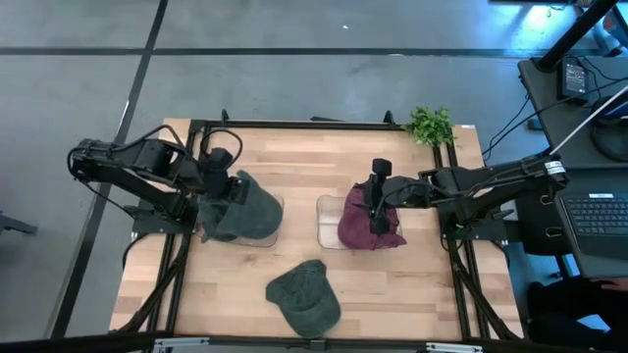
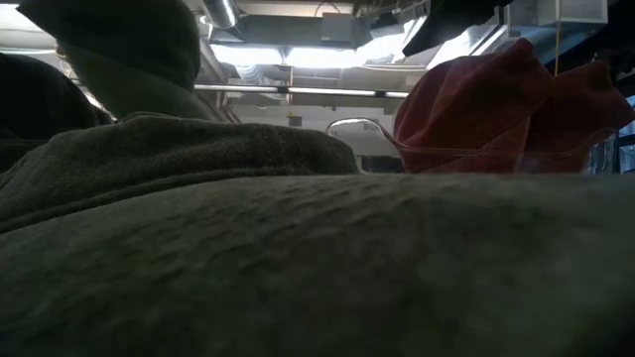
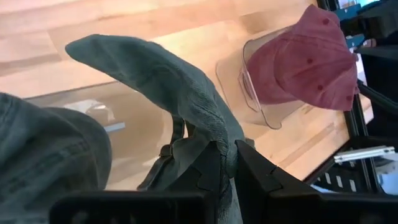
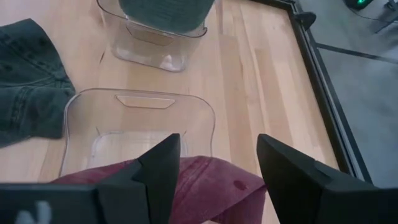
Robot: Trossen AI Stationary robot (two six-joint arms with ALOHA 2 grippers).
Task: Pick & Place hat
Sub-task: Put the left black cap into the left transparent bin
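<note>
A grey-green hat (image 1: 247,204) hangs over a clear bin (image 1: 270,233) at the table's left middle. My left gripper (image 1: 218,196) is shut on it, as the left wrist view (image 3: 229,168) also shows. A red hat (image 1: 361,227) lies in a second clear bin (image 1: 326,218) at the right middle, partly over its right rim. My right gripper (image 1: 378,208) is open just above the red hat (image 4: 205,186), one finger on each side of its top. A third, green hat (image 1: 304,294) lies flat on the table near the front edge and fills the low view (image 2: 298,268). My left gripper pinches a fold of the grey-green hat's cloth (image 3: 219,138) between its two fingers, at the foot of the curved brim (image 3: 155,68). The crown (image 3: 43,149) hangs beside the fingers over the clear bin. My right gripper: I cannot tell whether its open fingers (image 4: 163,165) touch the red hat.
A small green plant (image 1: 430,125) stands at the table's far right corner. Black frame rails (image 1: 294,126) run along the table's edges. Bare wood shows between the two bins and at the front left and front right. A laptop (image 1: 599,218) sits off the table at the right.
</note>
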